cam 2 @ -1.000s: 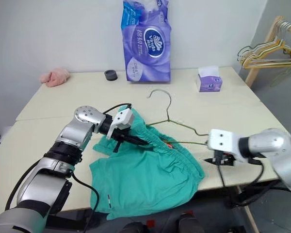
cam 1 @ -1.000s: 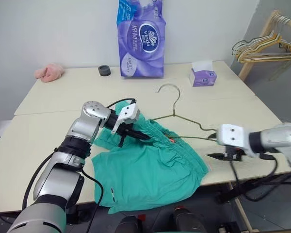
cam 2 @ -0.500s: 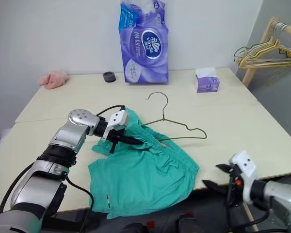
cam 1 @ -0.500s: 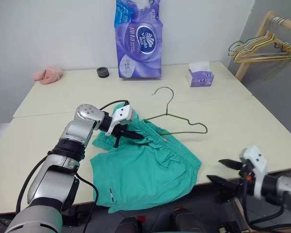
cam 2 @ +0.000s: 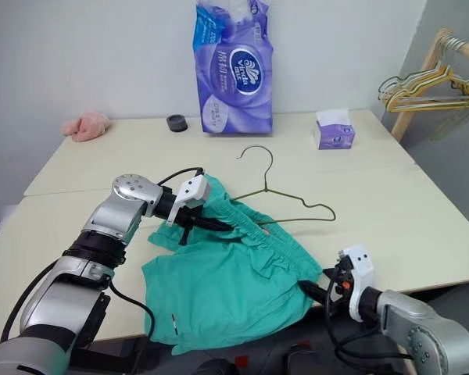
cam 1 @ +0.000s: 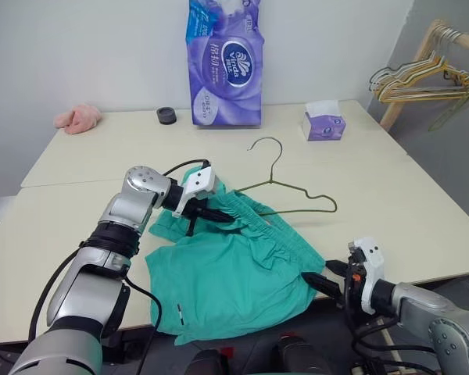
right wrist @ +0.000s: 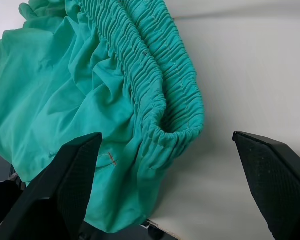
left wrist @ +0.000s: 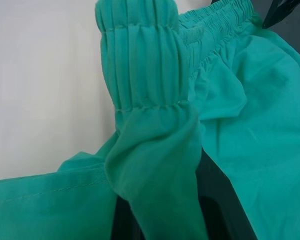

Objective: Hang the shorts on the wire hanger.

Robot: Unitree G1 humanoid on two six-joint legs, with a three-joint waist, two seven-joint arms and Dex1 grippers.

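Room was evenly lit, pretty soft light, only faint shadows on the table (cam 1: 391, 195). No glare. The right wrist view's fingers (right wrist: 72, 185) looked blurry up close, otherwise sharp.

On the desk (cam 1: 406, 195) the shorts (cam 1: 234, 273) lie at the near edge, the hanger (cam 1: 285, 191) partly under their far side, with the tissue pack (cam 1: 227, 62), tissue box (cam 1: 325, 121) and cloth (cam 1: 78, 117) far behind.
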